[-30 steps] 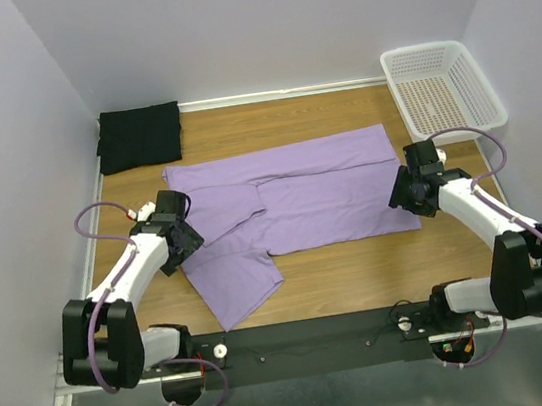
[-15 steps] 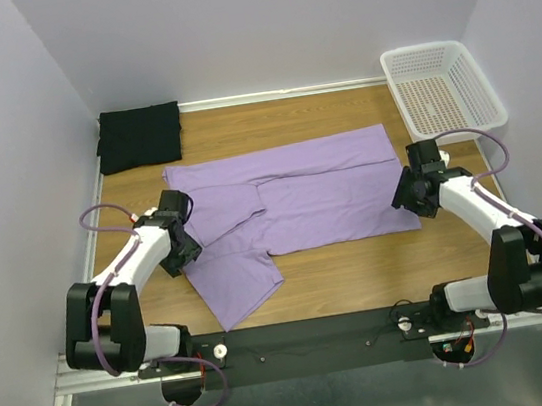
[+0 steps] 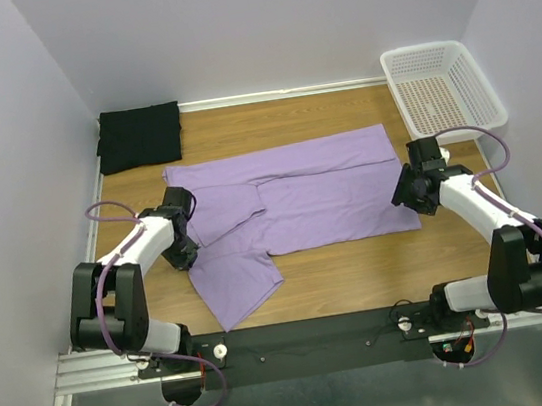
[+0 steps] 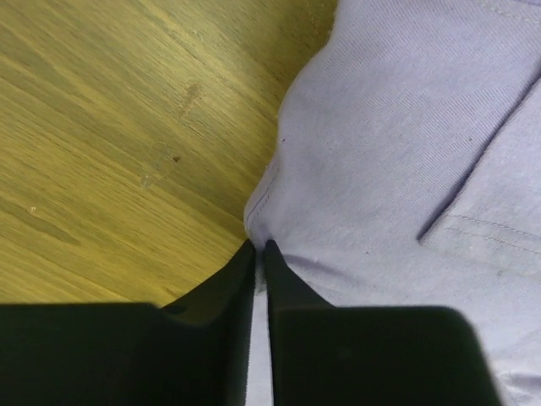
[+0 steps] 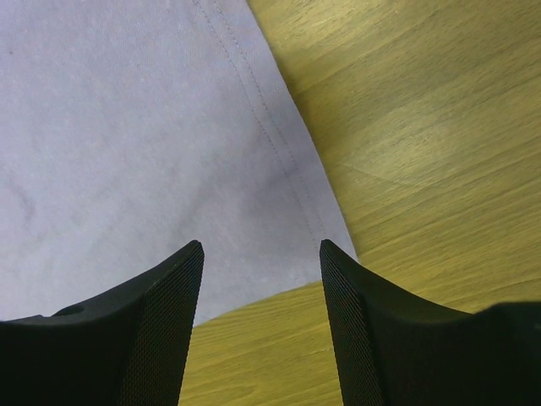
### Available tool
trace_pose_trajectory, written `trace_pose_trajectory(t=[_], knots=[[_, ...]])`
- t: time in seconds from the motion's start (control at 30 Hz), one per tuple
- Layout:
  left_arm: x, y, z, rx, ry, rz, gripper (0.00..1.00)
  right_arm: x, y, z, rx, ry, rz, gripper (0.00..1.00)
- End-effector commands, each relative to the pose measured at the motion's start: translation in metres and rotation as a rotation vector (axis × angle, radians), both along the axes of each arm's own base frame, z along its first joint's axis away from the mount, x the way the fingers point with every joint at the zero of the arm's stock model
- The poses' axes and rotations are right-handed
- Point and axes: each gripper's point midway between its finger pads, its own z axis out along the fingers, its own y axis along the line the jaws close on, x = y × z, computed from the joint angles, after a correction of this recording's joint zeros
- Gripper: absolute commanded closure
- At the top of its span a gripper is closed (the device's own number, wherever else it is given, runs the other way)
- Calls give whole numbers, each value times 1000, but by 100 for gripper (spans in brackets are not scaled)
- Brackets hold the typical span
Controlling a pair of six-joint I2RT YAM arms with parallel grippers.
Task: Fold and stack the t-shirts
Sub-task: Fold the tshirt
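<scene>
Purple shirt spread flat on the table, your grippers at its ends; black shirt folded in the far left corner.
Only your wrist views show the grips: left gripper pinched on the purple edge, right gripper open over the hem.

You're looking at a plain lavender t-shirt, its hem stitching the same shade, and a plain black t-shirt. Your table is honey-brown wood grain (streaky, with a few darker flecks). The basket is white, patterned with small perforations; the walls are pale lilac-grey
</scene>
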Motion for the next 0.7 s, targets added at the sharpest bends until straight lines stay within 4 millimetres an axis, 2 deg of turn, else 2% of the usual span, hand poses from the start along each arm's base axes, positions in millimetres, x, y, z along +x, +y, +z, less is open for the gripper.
trace_pose_trajectory(t=[0.0,0.17,0.23,0.27,0.3,0.47,0.67], knots=[[-2,4,4,9,-1,12,90,-1,-7,1,-10,-14,-36,35],[-1,2,6,-1,-16,5,96,-8,-17,2,-35,-33,-89,37],[0,2,7,-4,-19,-3,96,-11,-22,-2,-44,-18,-105,42],[0,1,7,-7,-19,-14,96,-13,-25,-5,-44,-8,-121,51],[0,1,7,-9,-20,-19,96,-15,-26,-7,-41,-4,-131,53],[5,-3,12,-34,-63,-28,96,-24,-34,-24,-42,56,-167,55],[9,-5,17,-50,-106,-37,96,-23,-38,-29,-37,77,-189,55]])
